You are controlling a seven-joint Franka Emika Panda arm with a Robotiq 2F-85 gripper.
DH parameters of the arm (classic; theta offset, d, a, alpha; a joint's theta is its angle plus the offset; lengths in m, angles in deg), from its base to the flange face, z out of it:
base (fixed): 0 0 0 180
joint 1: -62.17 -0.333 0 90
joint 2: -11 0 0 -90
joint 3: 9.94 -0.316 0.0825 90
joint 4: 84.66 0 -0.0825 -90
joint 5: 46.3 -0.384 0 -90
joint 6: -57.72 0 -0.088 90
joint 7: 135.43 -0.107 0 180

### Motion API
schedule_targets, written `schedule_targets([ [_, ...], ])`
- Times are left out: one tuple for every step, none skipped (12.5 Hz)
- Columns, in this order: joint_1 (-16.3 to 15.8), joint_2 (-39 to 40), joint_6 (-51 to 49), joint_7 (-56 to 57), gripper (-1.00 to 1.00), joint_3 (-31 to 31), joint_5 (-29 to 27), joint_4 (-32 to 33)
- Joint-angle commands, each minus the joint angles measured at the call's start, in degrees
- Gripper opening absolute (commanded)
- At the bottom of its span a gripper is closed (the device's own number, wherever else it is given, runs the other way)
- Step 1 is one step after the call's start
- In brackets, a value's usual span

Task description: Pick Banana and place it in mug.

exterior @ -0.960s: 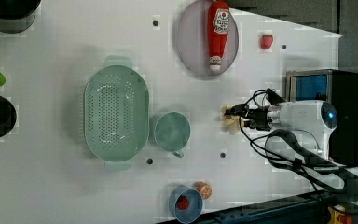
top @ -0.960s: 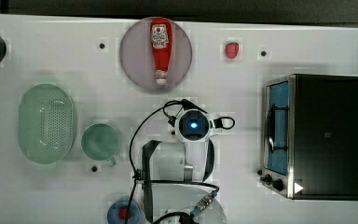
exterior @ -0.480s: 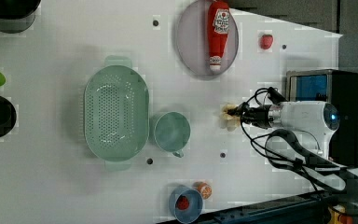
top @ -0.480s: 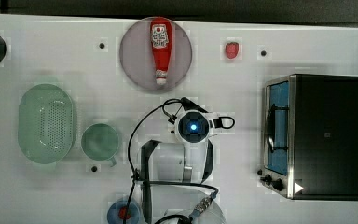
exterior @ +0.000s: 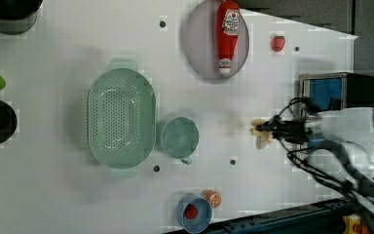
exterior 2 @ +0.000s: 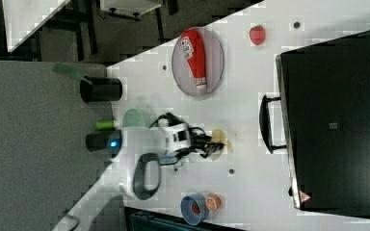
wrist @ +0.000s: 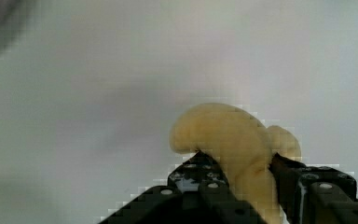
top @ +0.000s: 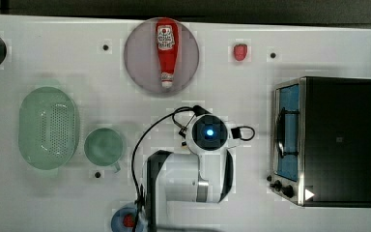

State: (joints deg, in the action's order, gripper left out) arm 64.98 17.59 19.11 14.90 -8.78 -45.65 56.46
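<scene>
Picked so far: the pale yellow curved banana (wrist: 235, 144) sits between the two black fingers (wrist: 200, 175) of the gripper (wrist: 242, 179), which are closed narrowly on its middle; the grasp looks made.
Lifted or not: in the wrist view the white tabletop (wrist: 98, 70) lies blurred behind the fruit, which suggests it is off the surface, though I cannot tell for certain.
Still to do: carry the banana to the small mint-green round mug (exterior: 179, 138) and let it go inside; the mug holds nothing that I can see.
Where the banana is: in the left view the banana (exterior: 262, 134) is at the gripper (exterior: 275, 128) tip, well apart from the mug, towards the left view's right.
Mug's neighbours: it stands just beside the large oval perforated green colander (exterior: 121, 124); a small blue dish (exterior: 193, 214) lies near the table edge.
Arm pose: the white arm (top: 193, 181) reaches out over the table's middle, wrist bent so the gripper points down; in the top view its round wrist housing with a blue light (top: 208, 132) covers the fruit.
Also on the table: a red ketchup bottle on a grey round plate (top: 140, 63), and a black toaster oven (top: 340, 140).
</scene>
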Motion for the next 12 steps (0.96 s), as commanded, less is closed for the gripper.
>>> schedule_targets([
  [-1.12, -10.56, -9.66, 1.17, -0.26, 0.3, -0.53, -5.8],
  [-1.12, -13.13, -15.33, 1.1, -0.26, 0.25, -0.53, -7.25],
  [-1.13, -15.22, -20.11, 0.84, -0.26, 0.12, -0.53, -9.17],
  [-1.13, -16.93, -24.09, 0.54, -0.26, 0.06, -0.53, -11.14],
  [-1.2, -18.41, -27.45, 0.37, -0.26, -0.12, -0.53, -12.82],
  [-1.4, -19.6, -30.38, 0.29, -0.26, -0.62, -0.54, -14.03],
  [-1.57, -20.52, -32.67, -0.34, -0.26, -1.47, -0.58, -14.81],
  [-1.74, -21.22, -34.12, -2.13, -0.26, -2.64, -0.98, -15.31],
  [-2.0, -21.74, -34.87, -4.62, -0.26, -4.11, -1.37, -15.6],
  [-2.43, -22.1, -34.99, -7.02, -0.26, -5.88, -1.61, -15.6],
  [-2.88, -22.12, -35.14, -9.74, -0.26, -7.9, -1.68, -15.58],
  [-3.33, -21.94, -35.13, -13.3, -0.26, -10.16, -1.8, -15.59],
])
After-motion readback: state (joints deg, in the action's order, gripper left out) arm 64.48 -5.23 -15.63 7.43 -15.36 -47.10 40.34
